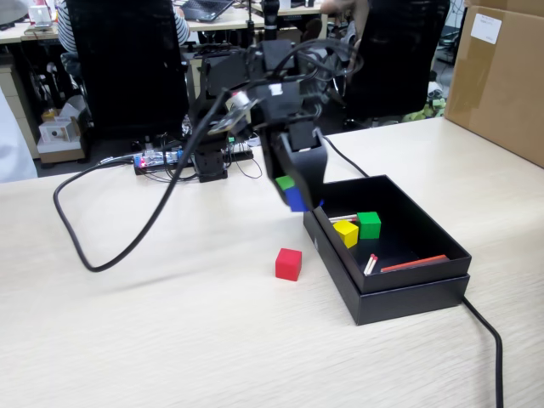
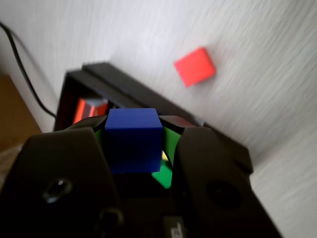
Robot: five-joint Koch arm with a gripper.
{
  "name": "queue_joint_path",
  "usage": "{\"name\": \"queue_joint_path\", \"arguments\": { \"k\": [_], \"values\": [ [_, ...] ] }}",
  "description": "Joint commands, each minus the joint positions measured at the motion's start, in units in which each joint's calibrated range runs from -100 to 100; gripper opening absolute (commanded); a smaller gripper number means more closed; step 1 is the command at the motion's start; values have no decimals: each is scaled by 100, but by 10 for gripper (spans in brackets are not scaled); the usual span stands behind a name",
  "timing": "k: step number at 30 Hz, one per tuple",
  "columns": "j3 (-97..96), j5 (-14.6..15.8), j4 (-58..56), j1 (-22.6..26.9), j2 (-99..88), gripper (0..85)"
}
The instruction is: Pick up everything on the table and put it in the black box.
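Observation:
My gripper (image 1: 293, 194) is shut on the blue cube (image 1: 296, 200) and holds it in the air just left of the black box (image 1: 399, 293). In the wrist view the blue cube (image 2: 133, 140) sits between my two black jaws, with the black box (image 2: 124, 87) beyond it. The green cube (image 1: 369, 224) and the yellow cube (image 1: 346, 233) lie inside the box near its far left corner. The red cube (image 1: 288, 263) stands on the table (image 1: 170, 340) just left of the box; it also shows in the wrist view (image 2: 195, 66).
Thin red and white sticks (image 1: 412, 263) lie in the box. A black cable (image 1: 85, 238) loops across the table at the left, another runs off at the lower right (image 1: 489, 340). A brown carton (image 1: 501, 76) stands at the far right.

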Motion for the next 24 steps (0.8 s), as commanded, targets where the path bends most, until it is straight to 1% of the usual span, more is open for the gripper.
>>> {"name": "queue_joint_path", "arguments": {
  "k": [1,3,7,11,15,17,19,20,21,23,24],
  "values": [
    [122,327,11,425,-531,49],
    [158,508,2,664,-381,51],
    [294,762,11,991,123,51],
    [385,874,11,1153,674,53],
    [467,933,11,1187,1259,59],
    [448,943,-24,1197,1523,126],
    [458,967,-50,1201,1695,140],
    [430,982,-102,1197,1776,243],
    [421,1001,-171,1192,1776,299],
    [430,1031,-335,1182,1684,376],
    [430,1031,-369,1172,1569,399]
  ]
}}
